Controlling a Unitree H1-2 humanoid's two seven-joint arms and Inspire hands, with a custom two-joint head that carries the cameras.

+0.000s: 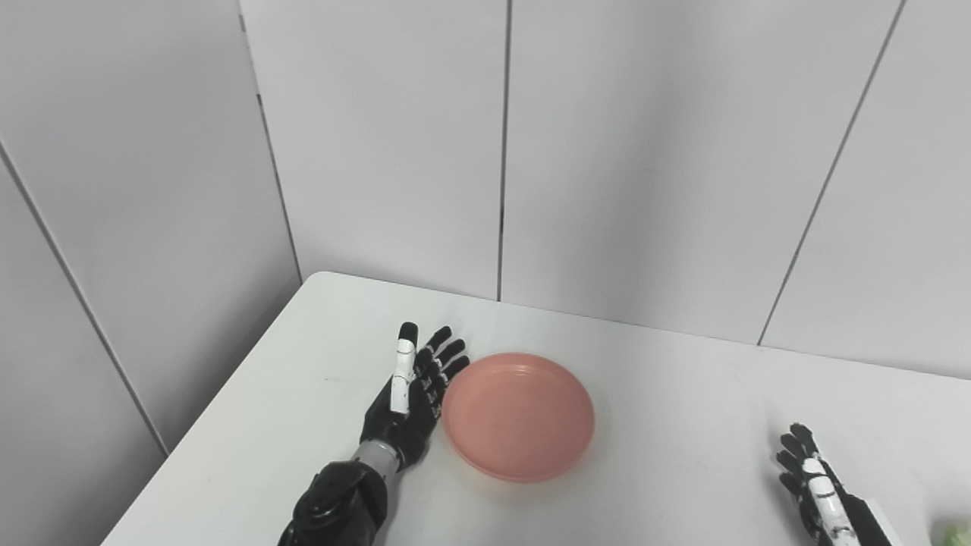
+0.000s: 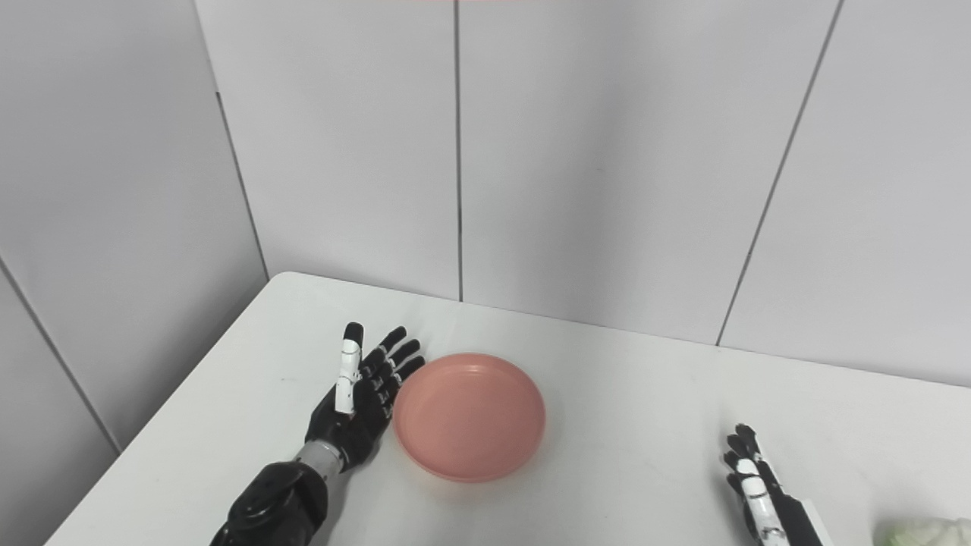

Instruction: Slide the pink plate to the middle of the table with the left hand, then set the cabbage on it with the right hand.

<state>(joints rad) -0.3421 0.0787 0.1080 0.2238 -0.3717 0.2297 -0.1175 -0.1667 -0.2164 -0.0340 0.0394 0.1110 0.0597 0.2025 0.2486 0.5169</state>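
Tabletop (image 1: 683, 394): white, smooth.
Plate (image 1: 518, 415): pink, left of centre; likely light, stiff, slides easily; push at left rim.
Left hand (image 1: 413, 394): fingers spread, empty, against that rim.
Right hand (image 2: 758, 485): open, idle.
Cabbage (image 2: 922, 532): bottom-right corner; probably soft, leafy; grasp from above.

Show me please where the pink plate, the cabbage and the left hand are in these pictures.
pink plate (image 1: 455, 425), left eye view, on its left rim.
cabbage (image 2: 922, 532), right eye view, on its pale green top, at the bottom right corner.
left hand (image 1: 410, 402), left eye view, on the palm.
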